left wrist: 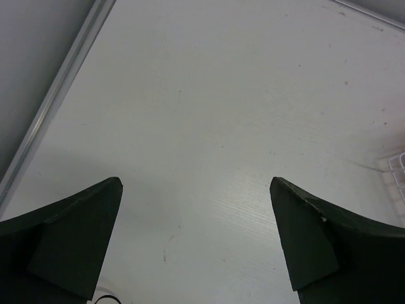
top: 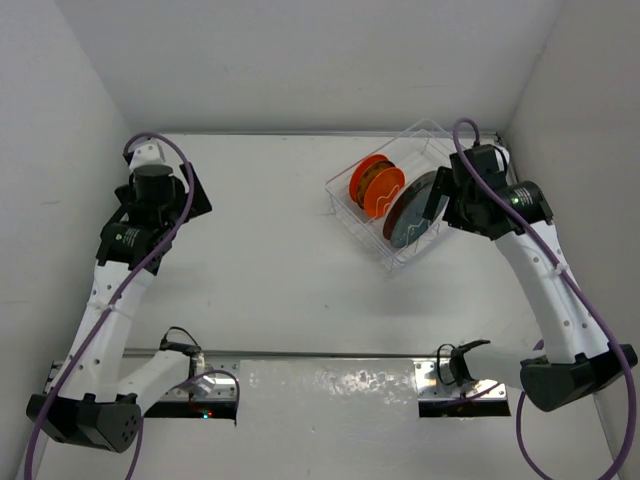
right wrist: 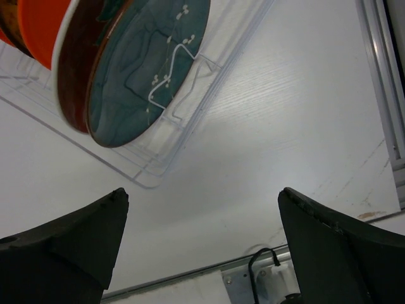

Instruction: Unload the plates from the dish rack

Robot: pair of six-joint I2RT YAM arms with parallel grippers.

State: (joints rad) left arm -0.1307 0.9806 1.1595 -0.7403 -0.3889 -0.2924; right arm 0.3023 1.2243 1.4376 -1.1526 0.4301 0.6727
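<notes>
The clear dish rack sits at the back right of the table, with plates standing on edge in it. A small orange plate and an amber-yellow one stand at its left. A red plate and a dark teal plate stand at its right. My right gripper hovers open beside the rack's right end. In the right wrist view my right gripper is empty, and the teal plate, red plate and orange plate lie up-left. My left gripper is open over bare table.
The rack's corner lies just up-left of my right fingers. A metal rail with a bracket and a black cable runs along the near edge. White walls enclose the table on the left, back and right. A rack corner shows at the right of the left wrist view.
</notes>
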